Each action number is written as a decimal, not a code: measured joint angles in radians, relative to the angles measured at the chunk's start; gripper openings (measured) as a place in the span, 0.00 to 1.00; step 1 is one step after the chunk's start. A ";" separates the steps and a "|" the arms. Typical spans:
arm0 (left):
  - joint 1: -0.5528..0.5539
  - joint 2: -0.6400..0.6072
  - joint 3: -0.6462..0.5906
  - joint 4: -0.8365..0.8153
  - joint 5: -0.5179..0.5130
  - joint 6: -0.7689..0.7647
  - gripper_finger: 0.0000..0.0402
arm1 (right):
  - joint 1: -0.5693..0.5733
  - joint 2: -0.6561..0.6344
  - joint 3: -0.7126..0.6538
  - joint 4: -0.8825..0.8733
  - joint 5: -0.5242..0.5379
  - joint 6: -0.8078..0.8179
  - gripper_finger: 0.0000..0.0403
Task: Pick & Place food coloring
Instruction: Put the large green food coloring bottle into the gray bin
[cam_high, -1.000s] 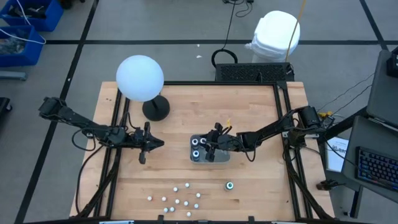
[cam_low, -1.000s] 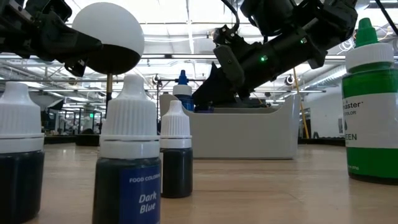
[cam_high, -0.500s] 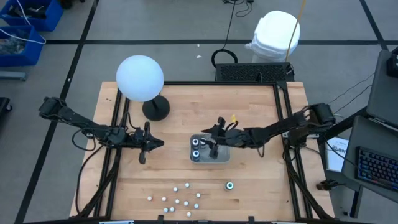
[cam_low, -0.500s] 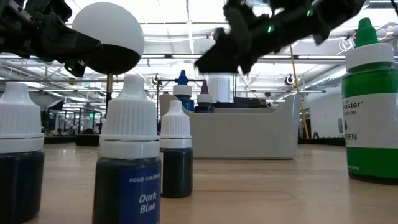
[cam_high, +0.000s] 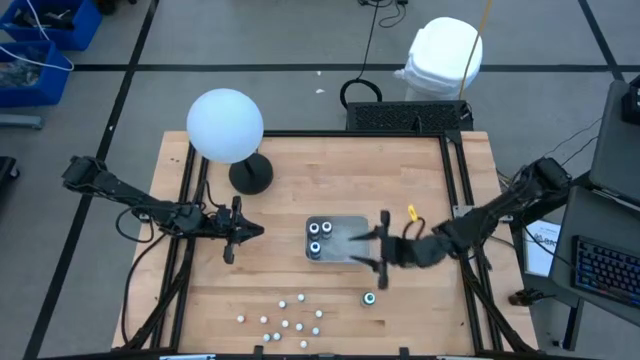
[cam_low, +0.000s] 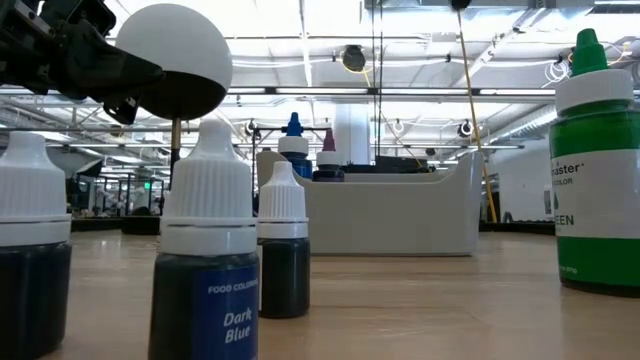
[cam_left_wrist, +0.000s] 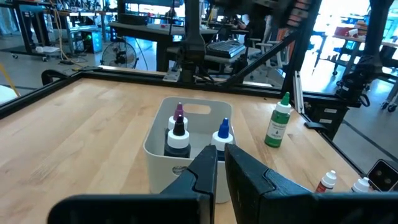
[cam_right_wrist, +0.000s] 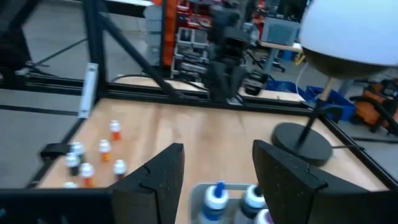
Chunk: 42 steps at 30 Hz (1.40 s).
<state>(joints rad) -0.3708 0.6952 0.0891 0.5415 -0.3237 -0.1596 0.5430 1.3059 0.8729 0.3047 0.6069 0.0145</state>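
LEFT: left hand (cam_high: 231, 243) hangs left of the tray, fingers together, empty | MIDDLE: three food coloring bottles (cam_left_wrist: 178, 134) stand in the white tray (cam_high: 352, 225), small bottles (cam_high: 284, 318) wait at the front edge | RIGHT: right hand (cam_high: 382, 251) spread, empty, between tray and green bottle (cam_high: 369, 298) | SETTING: wooden table (cam_high: 300, 175), globe lamp (cam_high: 226, 125), workshop behind

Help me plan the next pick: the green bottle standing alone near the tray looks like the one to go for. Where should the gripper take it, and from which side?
Grip the green bottle around its body, just below the cap. It stands upright and apart from the tray, so a descent from above with fingers either side should fit. The right gripper, open, sits closest.
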 joint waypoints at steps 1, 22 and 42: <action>0.000 0.000 0.000 0.000 0.000 0.000 0.09 | 0.030 0.007 0.010 0.003 0.023 0.001 0.45; 0.000 0.000 0.000 0.031 -0.018 0.049 0.09 | 0.379 0.363 0.337 -0.216 0.282 0.069 0.46; 0.000 0.000 0.000 0.022 -0.018 0.047 0.09 | 0.332 0.365 0.083 -0.048 0.281 0.197 0.74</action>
<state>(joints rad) -0.3710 0.6952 0.0891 0.5639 -0.3416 -0.1127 0.8748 1.6707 0.9564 0.2563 0.8875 0.2117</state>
